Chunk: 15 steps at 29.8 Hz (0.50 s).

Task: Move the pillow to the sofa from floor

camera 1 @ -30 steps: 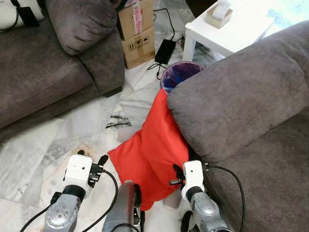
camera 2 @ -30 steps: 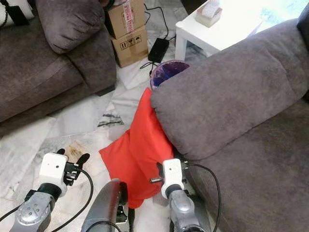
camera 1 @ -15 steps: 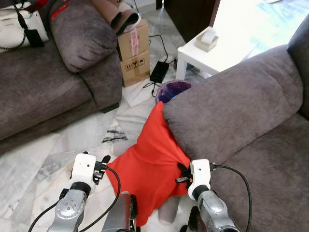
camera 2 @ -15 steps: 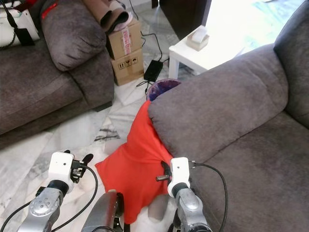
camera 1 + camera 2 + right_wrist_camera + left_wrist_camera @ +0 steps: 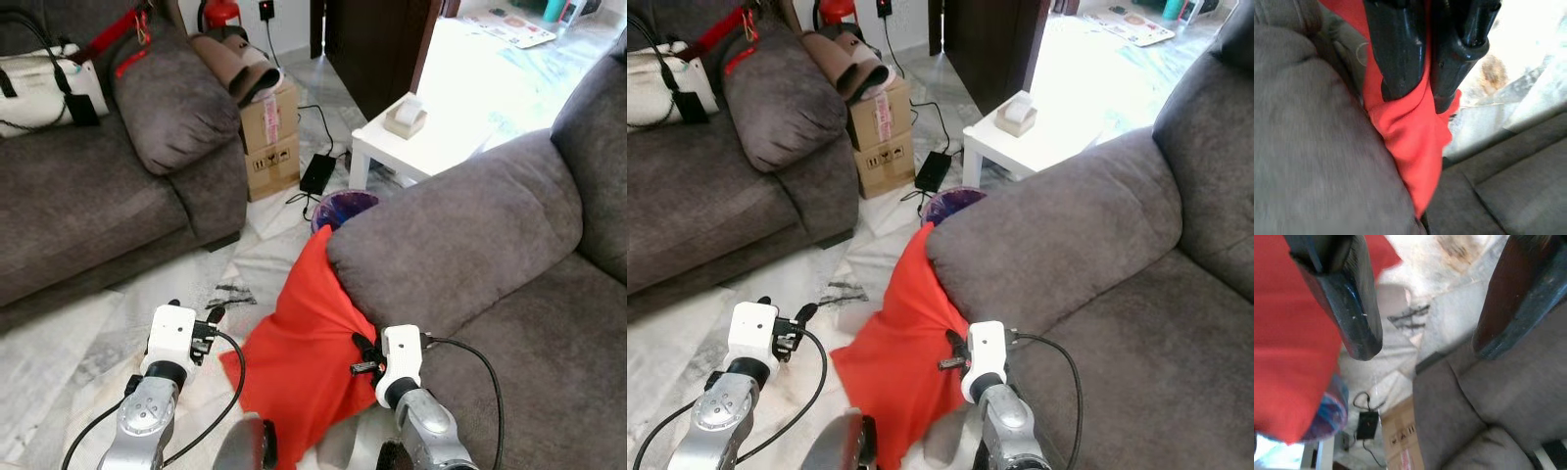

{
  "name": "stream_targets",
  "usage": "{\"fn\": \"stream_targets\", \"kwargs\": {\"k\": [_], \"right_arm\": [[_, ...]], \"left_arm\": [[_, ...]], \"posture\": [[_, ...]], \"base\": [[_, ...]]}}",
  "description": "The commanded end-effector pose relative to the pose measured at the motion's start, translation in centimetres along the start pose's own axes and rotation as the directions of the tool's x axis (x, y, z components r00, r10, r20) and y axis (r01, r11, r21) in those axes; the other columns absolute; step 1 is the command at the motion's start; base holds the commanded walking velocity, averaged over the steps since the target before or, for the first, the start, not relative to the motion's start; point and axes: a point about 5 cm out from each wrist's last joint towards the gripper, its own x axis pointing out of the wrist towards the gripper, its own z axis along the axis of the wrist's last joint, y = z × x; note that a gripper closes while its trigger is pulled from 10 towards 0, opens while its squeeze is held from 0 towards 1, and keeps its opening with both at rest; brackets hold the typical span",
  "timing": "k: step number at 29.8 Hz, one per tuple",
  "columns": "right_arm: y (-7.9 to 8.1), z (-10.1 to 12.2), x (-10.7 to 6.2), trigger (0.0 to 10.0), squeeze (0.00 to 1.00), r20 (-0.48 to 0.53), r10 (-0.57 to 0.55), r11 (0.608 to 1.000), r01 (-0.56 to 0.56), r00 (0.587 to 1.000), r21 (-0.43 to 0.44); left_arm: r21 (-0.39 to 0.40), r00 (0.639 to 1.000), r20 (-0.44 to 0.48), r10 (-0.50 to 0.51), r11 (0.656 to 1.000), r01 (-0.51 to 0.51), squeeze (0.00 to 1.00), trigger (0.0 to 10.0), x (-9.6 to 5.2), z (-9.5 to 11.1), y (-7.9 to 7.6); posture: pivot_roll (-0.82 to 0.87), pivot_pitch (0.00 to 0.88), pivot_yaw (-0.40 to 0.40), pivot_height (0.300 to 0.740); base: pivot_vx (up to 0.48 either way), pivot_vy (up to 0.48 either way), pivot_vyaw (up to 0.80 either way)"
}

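Observation:
A red pillow (image 5: 299, 357) leans against the armrest of the grey sofa (image 5: 460, 220) on my right, its lower end near the marble floor. My right gripper (image 5: 361, 358) is at the pillow's edge beside the armrest. In the right wrist view its fingers (image 5: 1400, 58) are shut on a fold of the red pillow (image 5: 1415, 142). My left gripper (image 5: 195, 313) hovers over the floor left of the pillow. It stands open with nothing between its fingers (image 5: 1356, 308); the red pillow (image 5: 1293, 357) lies beside it.
A second grey sofa (image 5: 88, 215) stands at the left with a white bag (image 5: 39, 93) on it. Cardboard boxes (image 5: 269, 137), a black power adapter (image 5: 318, 173), a purple bin (image 5: 343, 208) and a small white table (image 5: 421, 142) lie beyond the pillow.
The camera has risen and now takes in more of the room. My right gripper stays shut on the pillow, which hangs more upright against the armrest. The left gripper stays open.

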Motion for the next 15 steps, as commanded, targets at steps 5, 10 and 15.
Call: {"fn": "stream_targets", "kwargs": {"k": [5,10,15], "right_arm": [[0.5,2.0,0.5,10.0,0.00,0.111,0.059,0.998,-0.057,0.992,-0.021],[0.5,2.2,0.4,10.0,0.00,0.127,0.078,0.997,-0.075,0.989,-0.024],[0.1,2.7,0.4,10.0,0.00,0.148,0.082,0.997,-0.078,0.986,-0.030]], "left_arm": [[-0.009,1.000,-0.015,0.013,1.000,-0.013,0.00,10.0,-0.2,-0.7,0.5],[-0.006,1.000,-0.004,0.008,1.000,-0.008,0.00,10.0,-0.2,-0.5,0.5],[-0.007,1.000,0.002,0.006,1.000,-0.006,0.00,10.0,-0.2,-0.4,0.5]], "posture": [[0.16,0.108,0.025,0.740],[0.16,0.105,0.025,0.740],[0.15,0.099,0.025,0.740]], "base": [[0.000,0.000,0.00],[0.000,0.000,0.00],[0.000,0.000,0.00]]}}
